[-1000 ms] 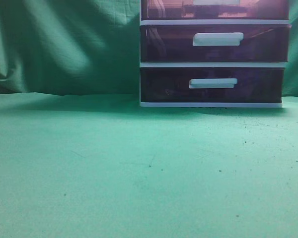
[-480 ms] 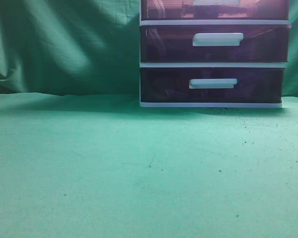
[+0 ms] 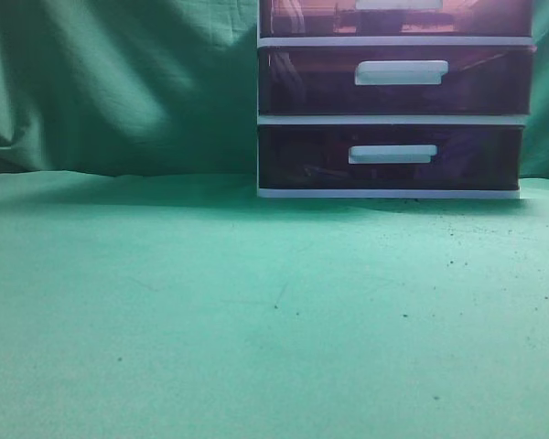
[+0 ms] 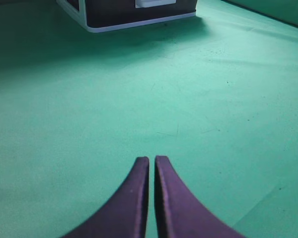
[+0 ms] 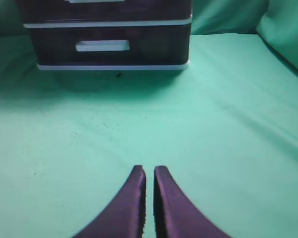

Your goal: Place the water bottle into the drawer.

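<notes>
Green cloth [image 3: 210,311] covers our whole workspace, draped up behind as a backdrop and lying flat as the table surface. Our landmark is the white-framed drawer unit [image 3: 393,119], which stands at the back of the cloth, right of centre in the exterior view. Only the lower edge of the drawer [image 3: 393,16], the top one of the three, shows at the upper border of that view; it appears pushed in, flush with the middle drawer [image 3: 302,80] and the lowest drawer [image 3: 302,157] beneath it.

We find no water bottle on the cloth in front of the unit, nor in either wrist view. Pale shapes show faintly through the top drawer's dark front, but we cannot tell what they are, so we judge only that the bottle may already lie inside.

Our left gripper [image 4: 152,159] hangs low over bare cloth well in front of the unit, its fingers pressed almost together with only a thin slit between them, holding nothing. Our right gripper [image 5: 149,169] sits likewise in front of the unit, facing its lowest drawer, fingers nearly touching and empty. Neither arm appears in the exterior view. We read this pulled-back, closed posture as a resting pose, keeping both arms clear of the drawer fronts.
</notes>
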Tool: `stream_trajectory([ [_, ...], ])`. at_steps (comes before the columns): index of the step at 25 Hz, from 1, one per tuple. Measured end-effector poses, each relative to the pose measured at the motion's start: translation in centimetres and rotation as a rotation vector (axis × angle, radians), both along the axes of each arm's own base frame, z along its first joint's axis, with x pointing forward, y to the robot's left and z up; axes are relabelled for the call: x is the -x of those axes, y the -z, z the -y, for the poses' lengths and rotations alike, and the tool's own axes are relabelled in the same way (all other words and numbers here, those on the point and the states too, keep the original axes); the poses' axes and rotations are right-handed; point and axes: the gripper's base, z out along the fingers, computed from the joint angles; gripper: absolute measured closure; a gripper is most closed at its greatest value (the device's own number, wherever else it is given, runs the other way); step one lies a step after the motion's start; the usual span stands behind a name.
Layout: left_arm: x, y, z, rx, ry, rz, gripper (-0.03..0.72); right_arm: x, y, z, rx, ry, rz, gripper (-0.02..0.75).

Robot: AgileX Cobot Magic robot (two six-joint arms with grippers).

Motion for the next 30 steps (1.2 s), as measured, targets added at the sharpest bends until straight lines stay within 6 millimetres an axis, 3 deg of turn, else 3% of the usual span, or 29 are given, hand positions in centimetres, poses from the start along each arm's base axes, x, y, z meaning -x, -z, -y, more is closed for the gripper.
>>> stream_trajectory([
  [8,0.0,0.0,0.0,0.000,0.000,0.000,0.688,0.0,0.1,0.6,0.003,0.112,-0.006,0.690],
  [23,0.0,0.0,-0.1,-0.007,-0.011,0.016,0.688,0.0,0.1,0.6,0.003,0.121,-0.008,0.690],
  [30,-0.9,0.8,-1.7,-0.084,-0.326,0.035,0.688,0.0,0.1,0.6,0.003,0.121,-0.008,0.690],
])
